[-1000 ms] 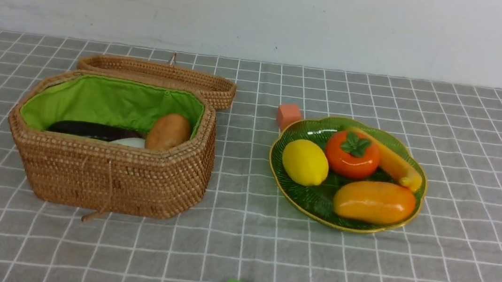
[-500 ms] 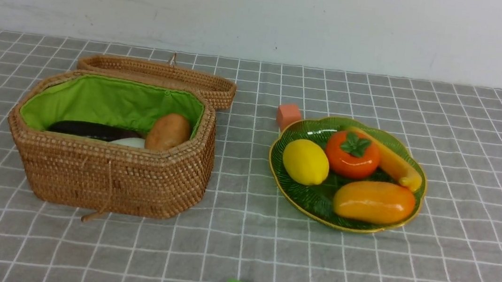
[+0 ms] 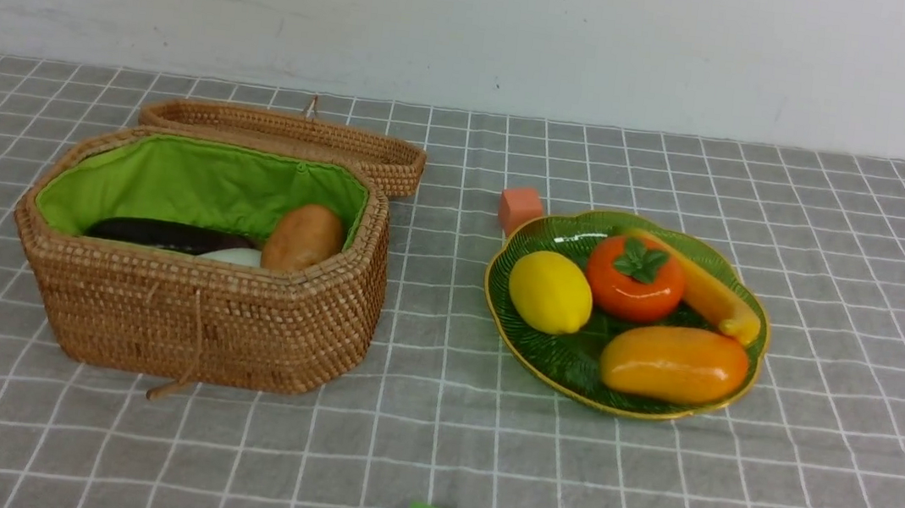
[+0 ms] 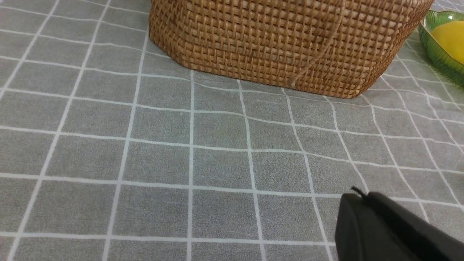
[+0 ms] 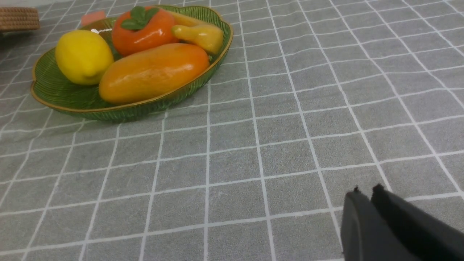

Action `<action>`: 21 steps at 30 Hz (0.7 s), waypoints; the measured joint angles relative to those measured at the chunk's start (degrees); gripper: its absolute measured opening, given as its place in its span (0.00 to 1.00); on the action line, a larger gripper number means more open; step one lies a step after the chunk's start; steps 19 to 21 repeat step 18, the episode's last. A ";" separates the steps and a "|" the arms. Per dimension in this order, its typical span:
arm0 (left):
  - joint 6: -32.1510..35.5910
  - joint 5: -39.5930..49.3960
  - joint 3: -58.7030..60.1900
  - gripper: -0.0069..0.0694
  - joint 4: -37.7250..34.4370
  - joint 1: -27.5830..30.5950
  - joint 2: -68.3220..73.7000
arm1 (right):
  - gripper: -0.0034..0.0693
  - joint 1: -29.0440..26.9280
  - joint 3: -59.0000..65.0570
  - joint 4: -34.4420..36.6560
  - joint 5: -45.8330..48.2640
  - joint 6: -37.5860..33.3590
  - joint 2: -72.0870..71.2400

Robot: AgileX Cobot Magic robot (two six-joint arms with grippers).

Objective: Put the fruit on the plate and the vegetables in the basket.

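Both sets of jaws sit closed and empty over the table [image 3: 431, 439]; mango [image 3: 674, 363], lemon [image 3: 550, 292], persimmon [image 3: 635, 278], banana [image 3: 700, 289] lie on the plate [image 3: 543, 360]; eggplant [image 3: 165, 235], radish [image 3: 235, 256], potato [image 3: 303, 237] rest in the basket [image 3: 198, 319]; sorting looks finished.

Across the front view almost nothing differs from the earlier pictures. The only visible change is the lemon [image 3: 550, 292] on the plate [image 3: 568, 361]: half a second ago it sat a hair further toward the persimmon [image 3: 634, 279], and now it is back where it lay a second ago.
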 joint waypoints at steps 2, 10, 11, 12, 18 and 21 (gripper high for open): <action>0.00 0.00 0.00 0.07 0.00 0.00 0.00 | 0.12 0.00 0.00 0.00 0.00 0.00 0.00; -0.01 0.00 0.00 0.07 0.00 0.00 0.00 | 0.14 0.00 0.00 0.00 0.00 0.00 0.00; -0.01 0.00 0.00 0.07 0.00 0.00 0.00 | 0.14 0.00 0.00 0.00 0.00 0.00 0.00; -0.01 0.00 0.00 0.07 0.00 0.00 0.00 | 0.14 0.00 0.00 0.00 0.00 0.00 0.00; -0.01 0.00 0.00 0.07 0.00 0.00 0.00 | 0.15 0.00 0.00 0.00 0.00 0.00 0.00; -0.01 0.00 0.00 0.07 0.00 0.00 0.00 | 0.15 0.00 0.00 0.00 0.00 0.00 0.00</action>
